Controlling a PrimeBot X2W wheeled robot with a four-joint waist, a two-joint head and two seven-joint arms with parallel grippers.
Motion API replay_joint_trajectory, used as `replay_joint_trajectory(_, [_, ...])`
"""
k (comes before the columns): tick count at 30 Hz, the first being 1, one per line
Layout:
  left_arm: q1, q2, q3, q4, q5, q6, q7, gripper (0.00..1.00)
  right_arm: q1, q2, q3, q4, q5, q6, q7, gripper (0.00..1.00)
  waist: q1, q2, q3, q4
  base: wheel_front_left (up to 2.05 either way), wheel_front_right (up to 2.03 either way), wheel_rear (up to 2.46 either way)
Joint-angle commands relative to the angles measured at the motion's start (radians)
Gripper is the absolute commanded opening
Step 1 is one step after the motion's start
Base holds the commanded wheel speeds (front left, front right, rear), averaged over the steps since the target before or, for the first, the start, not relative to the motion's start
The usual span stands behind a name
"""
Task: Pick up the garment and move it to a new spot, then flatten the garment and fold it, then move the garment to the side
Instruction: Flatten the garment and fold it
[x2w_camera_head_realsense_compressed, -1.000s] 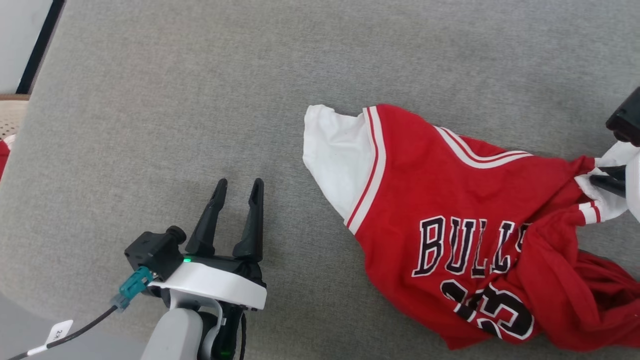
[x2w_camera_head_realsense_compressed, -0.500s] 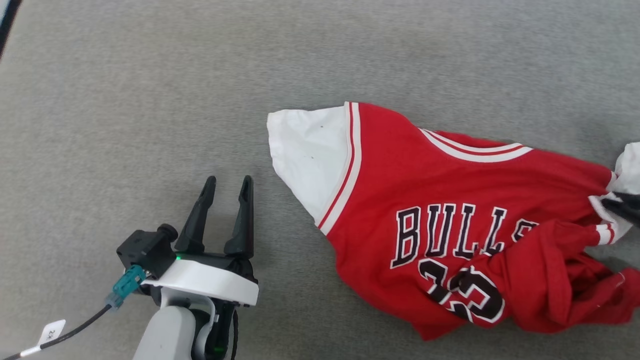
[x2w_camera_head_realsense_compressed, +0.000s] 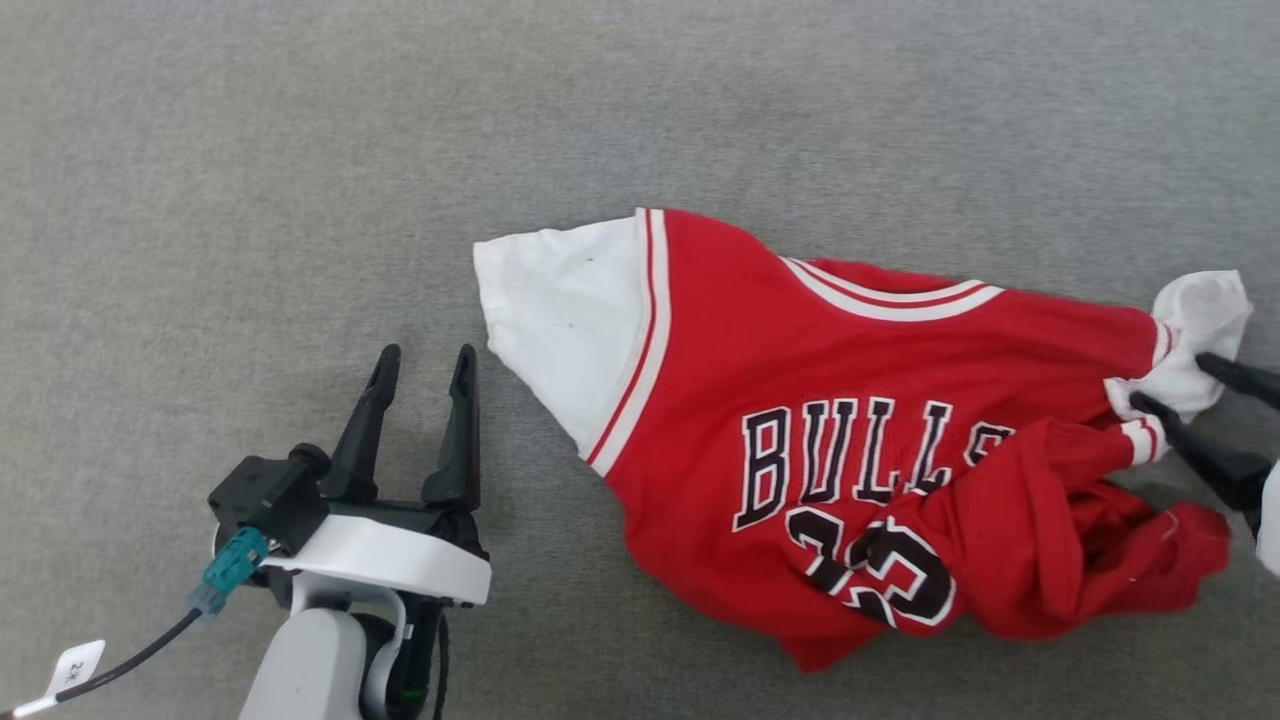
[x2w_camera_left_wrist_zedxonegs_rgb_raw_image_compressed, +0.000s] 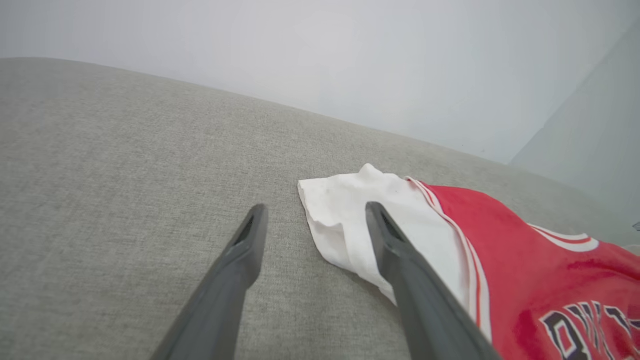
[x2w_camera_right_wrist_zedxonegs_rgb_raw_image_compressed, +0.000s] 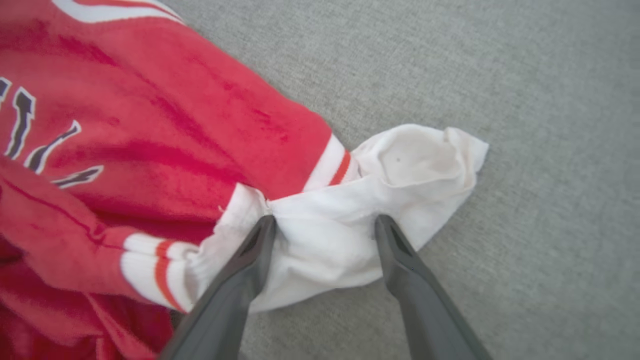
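Now the red jersey-style garment (x2w_camera_head_realsense_compressed: 850, 400) with white short sleeves and black, white-outlined lettering lies crumpled toward the right of the grey woven cloth surface (x2w_camera_head_realsense_compressed: 300, 150), its lower red part folded up over the end of the lettering. Since a second ago the head camera has swung, and the gap between the flat white sleeve (x2w_camera_head_realsense_compressed: 560, 320) and the empty, spread-fingered left gripper (x2w_camera_head_realsense_compressed: 427, 355) has narrowed. The right gripper (x2w_camera_head_realsense_compressed: 1168, 380) now straddles the bunched white sleeve (x2w_camera_head_realsense_compressed: 1195, 320), fingers apart and unclamped. A plain pale wall (x2w_camera_left_wrist_zedxonegs_rgb_raw_image_compressed: 350, 75) rises behind the surface.
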Motion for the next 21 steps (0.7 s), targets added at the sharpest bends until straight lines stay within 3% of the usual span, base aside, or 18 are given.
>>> replay_joint_trajectory(1, [0.012,0.009,0.008,-0.005,0.003,-0.002,-0.005,1.00,0.050,0.013,-0.011,0.021,-0.010,-0.002,0.002,1.00,0.0000,0.0000,-0.008,-0.014,0.00,0.00,0.00])
replay_joint_trajectory(6, [0.006,0.040,-0.002,-0.009,0.005,-0.002,-0.004,1.00,0.105,0.055,-0.103,0.030,-0.024,-0.002,-0.031,1.00,0.0000,0.0000,-0.024,-0.041,0.00,0.00,0.00])
replay_joint_trajectory(10, [-0.036,0.111,-0.033,-0.010,0.012,-0.002,-0.005,1.00,0.151,0.089,-0.218,0.015,-0.012,-0.002,-0.103,1.00,0.0000,0.0000,-0.041,-0.059,0.00,0.00,0.00])
replay_joint_trajectory(13, [-0.089,0.196,-0.070,-0.007,0.004,-0.002,0.003,1.00,0.204,0.115,-0.319,0.009,-0.029,-0.002,-0.166,1.00,0.0000,0.0000,-0.054,-0.075,0.00,0.00,0.00])
replay_joint_trajectory(15, [-0.162,0.294,-0.120,-0.019,-0.039,-0.002,0.054,1.00,0.255,0.150,-0.427,-0.008,-0.048,-0.001,-0.214,1.00,0.0000,0.0000,-0.065,-0.100,0.00,0.00,0.00])
replay_joint_trajectory(21, [-0.330,0.493,-0.289,-0.022,-0.222,-0.002,0.288,1.00,0.338,0.262,-0.624,-0.057,-0.125,-0.001,-0.255,1.00,0.0000,0.0000,-0.062,-0.163,0.00,0.00,0.00])
